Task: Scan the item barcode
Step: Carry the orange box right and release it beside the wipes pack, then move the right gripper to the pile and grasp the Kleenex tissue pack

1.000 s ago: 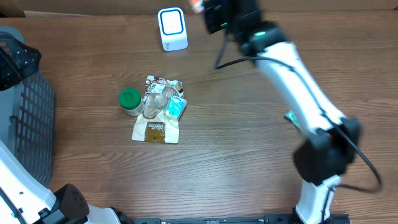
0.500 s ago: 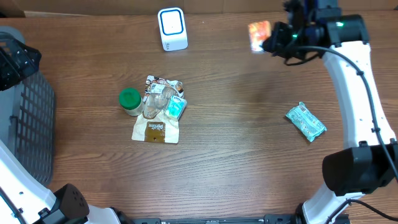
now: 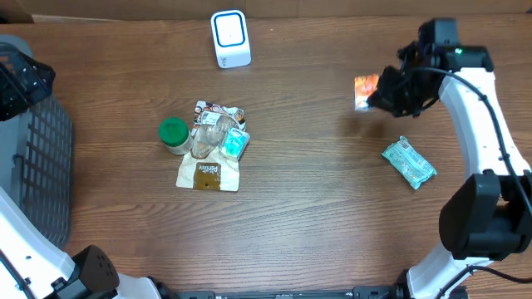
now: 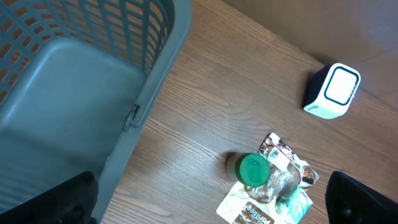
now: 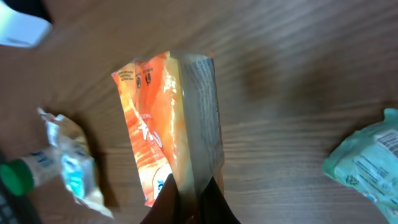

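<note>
My right gripper (image 3: 380,94) is shut on an orange snack packet (image 3: 366,90), which hangs above the table's right half. In the right wrist view the fingers (image 5: 166,198) pinch the packet's (image 5: 163,130) lower edge and its orange printed side shows, with the silver side beside it. The white barcode scanner (image 3: 230,37) stands at the back centre, well left of the packet. My left gripper (image 3: 18,83) is open and holds nothing, hovering over the grey basket (image 3: 46,158); its dark fingertips (image 4: 59,200) frame the bottom corners of the left wrist view.
A pile lies left of centre: a green-lidded jar (image 3: 173,133), a brown pouch (image 3: 208,174) and a small teal packet (image 3: 235,144). Another teal packet (image 3: 408,163) lies at the right, in front of the right gripper. The basket (image 4: 74,74) fills the left edge.
The right arm has carried the orange packet from beside the scanner to the right and then forward and lower. The left arm has not moved.
</note>
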`<state>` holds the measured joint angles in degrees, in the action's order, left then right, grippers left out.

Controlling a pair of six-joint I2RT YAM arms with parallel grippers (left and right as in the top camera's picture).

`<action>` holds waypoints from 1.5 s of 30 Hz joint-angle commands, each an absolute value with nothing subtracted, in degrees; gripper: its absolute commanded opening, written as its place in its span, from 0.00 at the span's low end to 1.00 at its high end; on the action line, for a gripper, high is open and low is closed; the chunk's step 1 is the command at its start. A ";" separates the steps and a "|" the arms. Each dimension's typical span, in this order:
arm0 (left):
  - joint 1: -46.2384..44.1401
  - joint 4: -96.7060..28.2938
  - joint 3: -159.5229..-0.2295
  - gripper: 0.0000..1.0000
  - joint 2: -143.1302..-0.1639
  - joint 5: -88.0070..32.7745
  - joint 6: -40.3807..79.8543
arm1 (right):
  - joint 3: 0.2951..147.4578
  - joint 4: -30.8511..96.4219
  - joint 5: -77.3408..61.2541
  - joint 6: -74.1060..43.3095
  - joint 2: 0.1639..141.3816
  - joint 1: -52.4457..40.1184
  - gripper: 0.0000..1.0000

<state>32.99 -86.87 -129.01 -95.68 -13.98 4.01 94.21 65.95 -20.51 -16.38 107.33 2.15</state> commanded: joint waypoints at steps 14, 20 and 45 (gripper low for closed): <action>33.08 -86.78 -129.86 0.99 -95.22 -14.44 2.70 | 84.60 62.98 -6.61 -21.02 107.07 2.39 0.04; 33.08 -86.78 -129.86 0.99 -95.22 -14.44 2.72 | 84.60 63.86 -4.29 -21.45 107.07 2.39 0.08; 33.08 -86.78 -129.86 0.99 -95.22 -14.44 2.72 | 83.68 46.68 -28.58 -34.72 107.50 -17.65 0.54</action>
